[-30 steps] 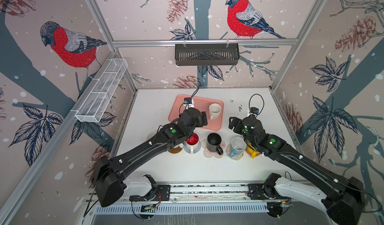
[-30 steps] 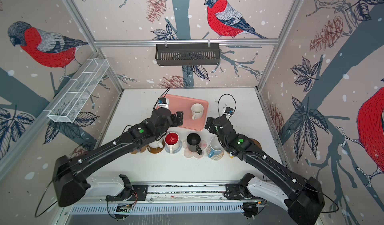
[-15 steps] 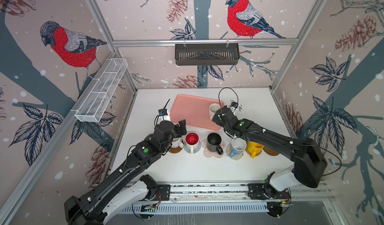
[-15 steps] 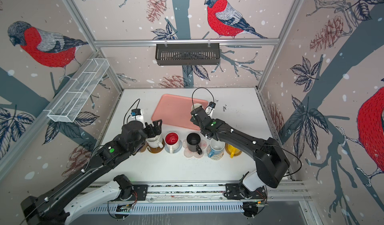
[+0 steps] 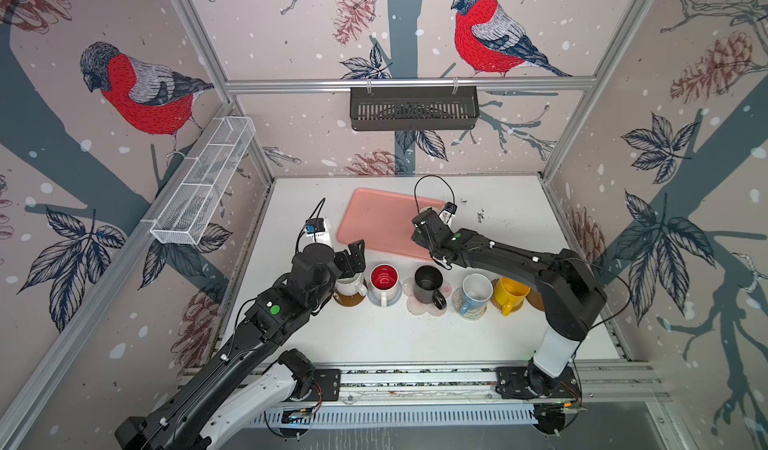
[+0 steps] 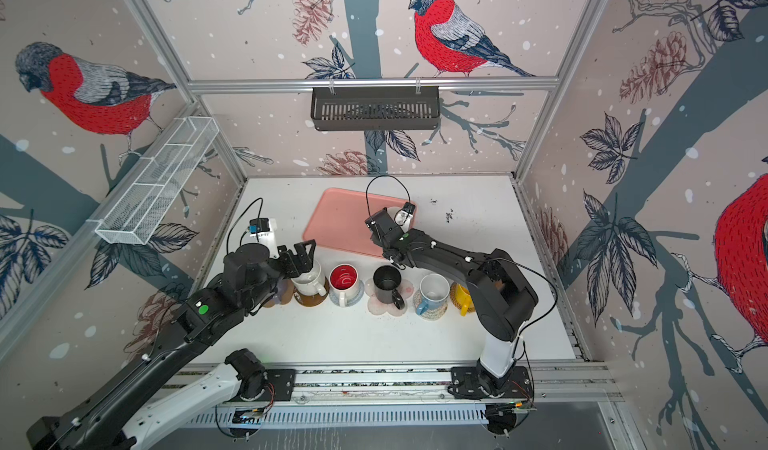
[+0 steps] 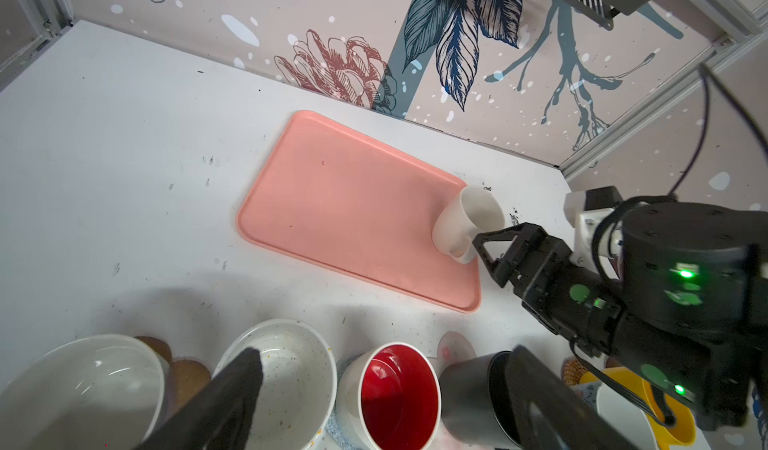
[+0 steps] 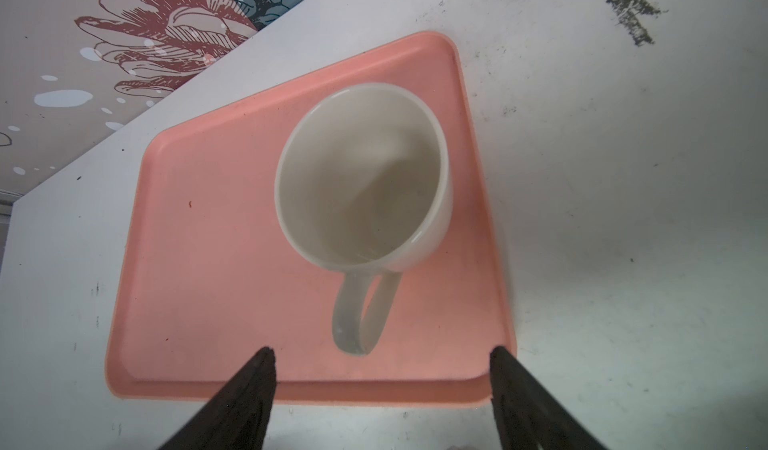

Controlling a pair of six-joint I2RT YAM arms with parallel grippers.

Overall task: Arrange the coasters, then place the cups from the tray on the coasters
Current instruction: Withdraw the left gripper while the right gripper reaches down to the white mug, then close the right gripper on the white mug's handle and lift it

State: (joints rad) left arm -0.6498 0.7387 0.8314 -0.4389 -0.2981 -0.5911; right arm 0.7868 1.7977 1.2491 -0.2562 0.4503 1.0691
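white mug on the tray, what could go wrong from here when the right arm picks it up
1. The plain white mug stands close to the rim of the tray, handle toward the open right end effector. A grip on the thin handle alone could let the mug swing or tip.
2. The only bare coaster seen, a brown disc, lies right beside the yellow mug and partly under the right arm; setting down there could knock that mug.

A salmon-pink tray (image 8: 199, 261), a cream-white mug (image 8: 361, 178), a red-lined white mug (image 5: 383, 279), a black mug (image 5: 428, 281), a yellow mug (image 5: 509, 296) and a blue-handled white mug (image 5: 476, 292) contrast with the scuffed white table (image 5: 395, 335) and walls (image 5: 291, 32) patterned with red-breasted birds, pine cones and dark leaves.
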